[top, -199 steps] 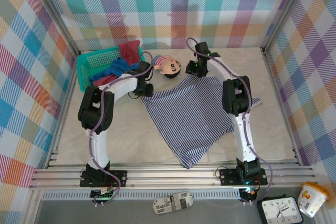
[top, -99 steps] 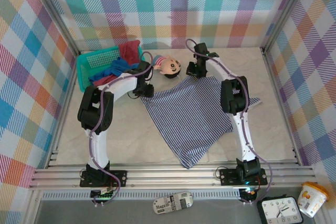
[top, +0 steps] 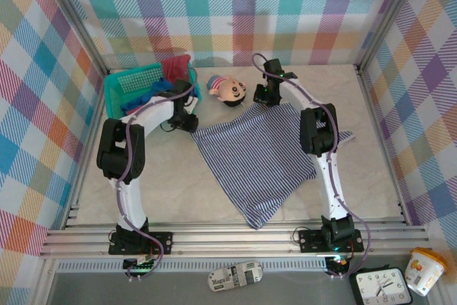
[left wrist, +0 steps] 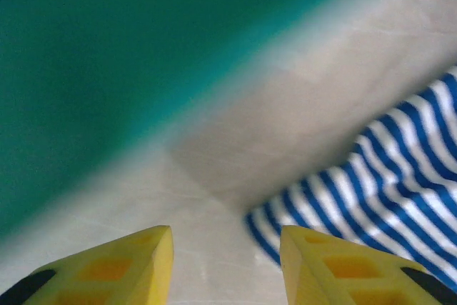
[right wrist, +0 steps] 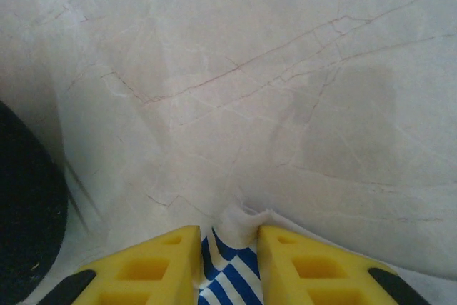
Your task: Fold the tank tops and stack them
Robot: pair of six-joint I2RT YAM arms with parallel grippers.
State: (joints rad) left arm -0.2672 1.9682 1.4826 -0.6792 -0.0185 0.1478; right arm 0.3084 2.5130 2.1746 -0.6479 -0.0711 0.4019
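Right pincer (right wrist: 227, 262): clenched. The navy-and-white thin-striped cloth tank top (right wrist: 228, 280) fills the narrow gap between the yellow fingers, and its white hem is puckered up just beyond them. I read this as a grip on the garment's far corner.
Left pincer (left wrist: 226, 255): released. The jaws stand apart over the pale marble-patterned table (left wrist: 321, 91) with nothing between them. A striped corner lies just beside one finger.
Striped top, position: spread flat on the table between the two arms, in a single layer with no fold that I can see.
Striped top, orientation: lies diagonal to the table edges. I judge the long axis to run from the far edge at the right pincer down to a point near the arm bases. A narrow strip pokes out past the right arm; I cannot tell whether it is a strap.
Other tops: the solid bright blue cloth top (top: 161, 91) and the dark red cloth top (top: 176, 68) lie bunched in the teal plastic mesh basket (top: 132, 78) at far left, beside the small big-headed doll (top: 230, 89).
Progress: early. One top is laid out, none is folded, and no stack exists.
Remaining: fold all three tops, then stack them.
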